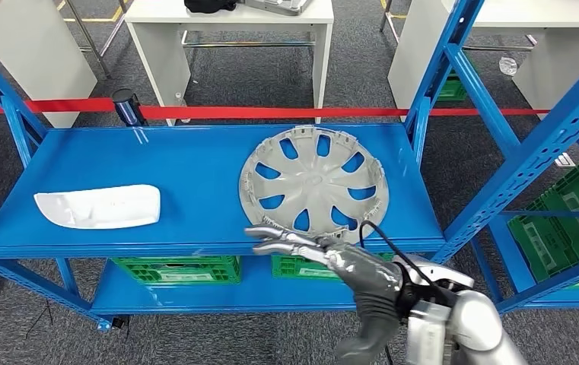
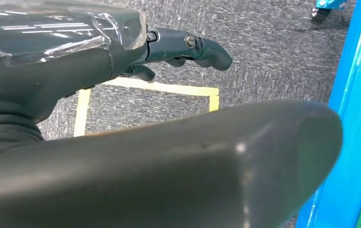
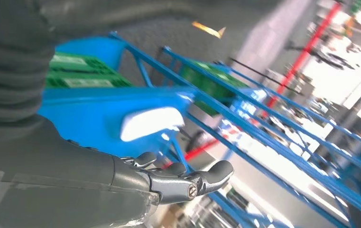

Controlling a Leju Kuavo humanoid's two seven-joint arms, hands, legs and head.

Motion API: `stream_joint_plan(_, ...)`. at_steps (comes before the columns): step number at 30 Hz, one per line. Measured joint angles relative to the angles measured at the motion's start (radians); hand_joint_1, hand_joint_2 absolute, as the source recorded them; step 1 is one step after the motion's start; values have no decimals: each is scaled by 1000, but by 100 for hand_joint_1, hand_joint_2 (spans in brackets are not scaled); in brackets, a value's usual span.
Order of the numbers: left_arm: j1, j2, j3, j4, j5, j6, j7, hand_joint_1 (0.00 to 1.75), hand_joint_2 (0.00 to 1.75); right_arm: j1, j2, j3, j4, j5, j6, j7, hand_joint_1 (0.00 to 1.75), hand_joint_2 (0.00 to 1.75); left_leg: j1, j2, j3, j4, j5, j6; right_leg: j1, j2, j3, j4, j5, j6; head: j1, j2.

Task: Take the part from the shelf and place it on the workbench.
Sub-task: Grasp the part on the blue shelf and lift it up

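On the blue shelf [image 1: 157, 163] lies a hubcap [image 1: 313, 181]; right robot hand [image 1: 309, 247] spread, empty.

hubcap [image 1: 313, 185] – grey, round, spoked, inner side up | lying flat on blue shelf [image 1: 187, 163], right half, near front edge | white curved part [image 1: 97, 206] – flat, left half

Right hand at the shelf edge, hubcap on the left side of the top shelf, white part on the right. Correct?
Sides are swapped. In the head view the hubcap lies right, the white part left on the top shelf. The right hand is at the front edge.
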Motion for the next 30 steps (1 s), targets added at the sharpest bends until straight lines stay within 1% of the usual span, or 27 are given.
stream_joint_plan(1, -1, 3, -2, 8, -3, 2, -3, 0, 0, -9, -1, 16, 10, 5, 0, 5, 0, 175, -1, -1, 1, 0, -2, 0, 0, 0, -17, 21, 2, 5, 0, 0)
stream_joint_plan(2, -1, 6, -4, 15, -5, 4, -5, 0, 0, -18, -1, 30, 19, 8, 0, 10, 0, 175, -1, -3, 3, 1, -4, 0, 0, 0, -13, -2, 22, 13, 0, 0)
stream_joint_plan(3, -1, 8, -6, 21, -6, 6, -6, 0, 0, -28, -1, 41, 25, 9, 0, 12, 0, 175, -1, -5, 7, 1, -8, -2, -1, -1, 11, -64, 54, 21, 0, 0)
stream_joint_plan(4, -1, 10, -9, 26, -7, 7, -7, 0, 0, -37, -1, 51, 31, 9, 0, 14, 0, 175, -1, -6, 11, 2, -11, -5, -1, -1, 42, -142, 88, 26, 0, 0)
stream_joint_plan(5, -1, 12, -11, 31, -7, 9, -7, 0, 0, -45, -1, 59, 35, 8, 0, 15, 0, 175, -4, -8, 13, 3, -16, -10, 1, -1, 73, -209, 116, 25, 0, 0)
stream_joint_plan(6, -2, 14, -13, 35, -7, 10, -9, 0, 0, -53, -1, 66, 39, 4, 0, 17, 0, 175, -6, -10, 14, 5, -19, -14, 2, -1, 92, -252, 132, 19, 0, 0)
stream_joint_plan(7, -2, 17, -14, 40, -8, 12, -11, 0, 0, -61, -1, 74, 44, -6, 2, 21, 0, 175, -7, -10, 13, 6, -22, -18, 4, -1, 100, -269, 138, 10, -1, 0)
stream_joint_plan(8, -2, 20, -15, 46, -11, 15, -16, 0, 0, -71, -1, 84, 51, -24, 8, 30, 0, 175, -9, -10, 12, 6, -24, -23, 6, 0, 101, -270, 139, 2, -1, 0)
stream_joint_plan(10, -3, 30, -20, 65, -21, 24, -29, 0, 0, -104, -1, 108, 71, -86, 29, 60, 0, 175, -5, -8, 9, 12, -32, -32, 2, 3, 102, -272, 138, -10, -2, 0)
stream_joint_plan(11, -5, 38, -23, 78, -27, 29, -37, 0, 0, -126, 0, 121, 86, -124, 41, 79, 0, 175, -3, -7, 1, 32, -45, -39, -1, 3, 105, -273, 137, -16, -4, 0)
stream_joint_plan(12, -7, 46, -27, 93, -32, 35, -45, 0, 0, -150, 3, 136, 103, -165, 54, 97, 0, 175, -1, -6, -21, 75, -66, -46, -4, 4, 108, -275, 136, -21, -5, 0)
stream_joint_plan(13, -9, 55, -31, 109, -35, 39, -51, 0, 0, -172, 4, 149, 121, -198, 65, 113, 0, 175, 1, -5, -48, 128, -90, -51, -4, 3, 110, -275, 135, -24, -7, 0)
stream_joint_plan(15, -13, 71, -37, 137, -40, 45, -59, 0, 0, -207, 8, 172, 156, -247, 82, 137, 0, 175, 6, -3, -115, 247, -135, -59, -3, 3, 111, -274, 133, -27, -8, 0)
stream_joint_plan(16, -13, 77, -40, 149, -42, 49, -61, 0, 0, -221, 11, 183, 172, -260, 86, 145, 0, 175, 7, -3, -141, 288, -143, -61, -2, 3, 111, -274, 132, -28, -8, 0)
stream_joint_plan(17, -13, 82, -42, 162, -43, 53, -62, 0, 0, -237, 15, 193, 189, -268, 87, 153, 0, 175, 8, -3, -158, 310, -140, -62, -1, 3, 112, -274, 131, -29, -8, 0)
stream_joint_plan(18, -13, 87, -44, 176, -43, 58, -64, 0, 0, -254, 21, 205, 208, -270, 86, 162, 0, 175, 8, -3, -162, 303, -121, -62, -1, 4, 114, -274, 130, -30, -8, 0)
stream_joint_plan(19, -13, 90, -44, 188, -42, 64, -66, 0, 0, -273, 29, 216, 226, -262, 80, 171, 0, 175, 8, -3, -146, 254, -85, -59, 0, 5, 117, -274, 129, -30, -8, 0)
stream_joint_plan(20, -14, 94, -44, 196, -39, 69, -66, 0, 0, -294, 37, 227, 243, -245, 69, 180, 0, 175, 7, -3, -115, 181, -43, -53, 1, 6, 119, -274, 129, -30, -8, 0)
stream_joint_plan(21, -14, 97, -43, 203, -34, 73, -66, 0, 0, -316, 48, 239, 260, -218, 54, 190, 0, 175, 4, -2, -83, 106, -10, -47, 3, 7, 121, -274, 128, -28, -8, 0)
stream_joint_plan(22, -16, 99, -43, 207, -28, 77, -66, 0, 0, -339, 60, 253, 279, -182, 36, 201, 0, 175, 1, -1, -58, 50, 11, -41, 5, 8, 121, -274, 126, -26, -8, 0)
stream_joint_plan(23, -17, 100, -43, 209, -23, 79, -64, 0, 0, -358, 72, 266, 298, -144, 20, 212, 0, 175, -2, 0, -45, 20, 18, -36, 7, 8, 120, -274, 126, -23, -8, 0)
stream_joint_plan(25, -18, 99, -42, 212, -14, 82, -60, 0, 0, -388, 95, 290, 335, -82, -3, 230, 0, 175, -5, 1, -41, 8, 17, -29, 10, 8, 120, -278, 125, -15, -8, 0)
stream_joint_plan(26, -18, 99, -42, 212, -12, 82, -59, 0, 0, -398, 104, 299, 351, -65, -9, 235, 0, 175, -3, 0, -35, 1, 21, -24, 10, 8, 118, -275, 123, -11, -8, 0)
stream_joint_plan(27, -18, 97, -41, 213, -10, 82, -58, 0, 0, -409, 112, 305, 363, -57, -12, 237, 0, 175, 0, 0, -28, -7, 25, -18, 10, 7, 111, -261, 115, -9, -7, 0)
stream_joint_plan(28, -18, 96, -41, 213, -8, 82, -57, 0, 0, -419, 118, 311, 375, -53, -14, 238, 0, 175, 2, 1, -22, -15, 29, -13, 11, 6, 94, -227, 99, -9, -6, 0)
stream_joint_plan(29, -18, 95, -41, 214, -7, 81, -56, 0, 0, -426, 122, 316, 386, -50, -16, 238, 0, 175, 5, 1, -18, -19, 32, -10, 10, 6, 66, -170, 76, -12, -5, 0)
stream_joint_plan(30, -18, 95, -41, 214, -6, 81, -56, 0, 0, -431, 125, 321, 396, -47, -17, 238, 0, 175, 5, 0, -17, -20, 32, -7, 9, 6, 29, -99, 49, -13, -5, 0)
